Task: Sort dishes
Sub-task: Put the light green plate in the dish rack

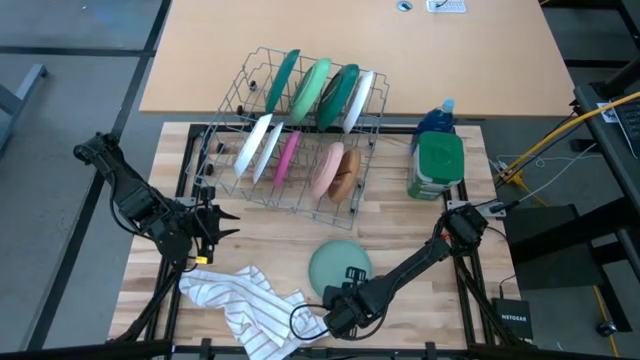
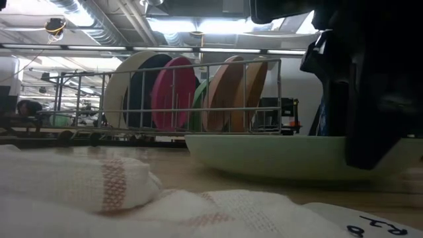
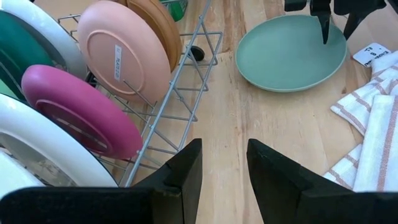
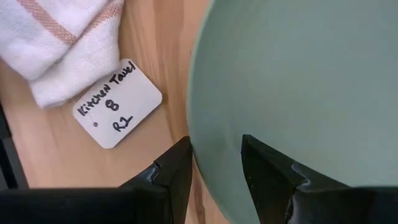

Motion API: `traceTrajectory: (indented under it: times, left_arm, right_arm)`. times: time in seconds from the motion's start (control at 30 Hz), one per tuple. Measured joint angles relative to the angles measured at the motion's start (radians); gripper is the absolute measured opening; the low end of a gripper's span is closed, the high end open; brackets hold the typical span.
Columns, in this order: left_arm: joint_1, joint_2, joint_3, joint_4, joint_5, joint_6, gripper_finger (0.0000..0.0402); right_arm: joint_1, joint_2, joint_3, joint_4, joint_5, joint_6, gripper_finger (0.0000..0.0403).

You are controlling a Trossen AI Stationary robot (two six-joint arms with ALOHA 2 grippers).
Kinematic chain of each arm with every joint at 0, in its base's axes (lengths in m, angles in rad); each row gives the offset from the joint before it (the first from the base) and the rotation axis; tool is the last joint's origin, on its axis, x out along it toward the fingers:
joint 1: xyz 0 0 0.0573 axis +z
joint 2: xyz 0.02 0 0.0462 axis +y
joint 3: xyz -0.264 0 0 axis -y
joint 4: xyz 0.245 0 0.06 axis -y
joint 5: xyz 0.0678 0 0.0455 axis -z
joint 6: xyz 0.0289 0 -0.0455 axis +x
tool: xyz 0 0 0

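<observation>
Right hand [image 1: 352,283] open astride light green plate [image 1: 335,262] rim; striped cloth [image 1: 245,305] beside; left hand [image 1: 218,226] open.

A robotics lab or test workspace is indicated, not a home kitchen. A pale butcher-block wooden tabletop [image 1: 400,225] is mounted in a black metal frame on grey flooring, with yellow cables [image 1: 560,140] and a small black network box [image 1: 516,318] seen beside it. Exposed silver ceiling ducts [image 2: 99,26], strip lighting and open metal shelving [image 2: 59,99] are seen beyond the grey wire dish rack [image 1: 290,150], and a white hand-lettered card [image 4: 118,102] reading "Kitchen Towel 8 R1" is laid on the table.
</observation>
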Motion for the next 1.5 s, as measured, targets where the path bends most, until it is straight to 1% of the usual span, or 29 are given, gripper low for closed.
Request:
traceTrajectory:
  times: [0.53,0.63,0.73,0.97,1.0,1.1,1.2,1.3,1.37,1.5]
  left_arm:
    - [0.000,0.000,0.000,0.000,0.000,0.004,0.0118]
    - [0.000,0.000,0.000,-0.001,0.000,0.004,0.0118]
    - [0.000,0.001,0.000,0.000,0.000,0.000,0.0118]
    - [0.000,0.001,0.000,0.000,0.000,0.000,0.0118]
    - [0.000,0.001,0.000,0.000,0.000,0.000,0.0118]
    - [0.000,0.001,0.000,0.001,0.000,0.000,0.0118]
    - [0.000,0.001,0.000,0.003,-0.002,0.001,0.0118]
    - [0.000,0.001,0.000,0.003,-0.004,0.003,0.0118]
    - [0.000,0.001,0.000,0.003,-0.004,0.006,0.0118]
    - [0.000,0.000,0.000,0.019,-0.004,-0.012,0.0118]
  right_arm:
    - [-0.002,0.032,-0.006,0.004,0.001,0.000,0.0140]
    - [-0.007,0.032,-0.006,0.006,-0.010,0.001,0.0133]
    - [-0.007,0.032,-0.006,0.008,-0.017,0.001,0.0110]
    - [-0.008,0.031,0.012,0.024,-0.016,-0.002,0.0021]
    - [-0.008,0.032,0.020,0.018,-0.016,-0.002,0.0014]
    - [-0.008,0.038,0.069,0.001,-0.023,0.009,0.0014]
    - [-0.007,0.038,0.138,-0.035,-0.041,0.073,0.0020]
    - [-0.007,0.038,0.212,-0.076,-0.072,0.106,0.0009]
    - [-0.007,0.038,0.263,-0.077,-0.094,0.114,0.0007]
    - [-0.014,0.038,0.368,-0.077,-0.100,0.139,0.0011]
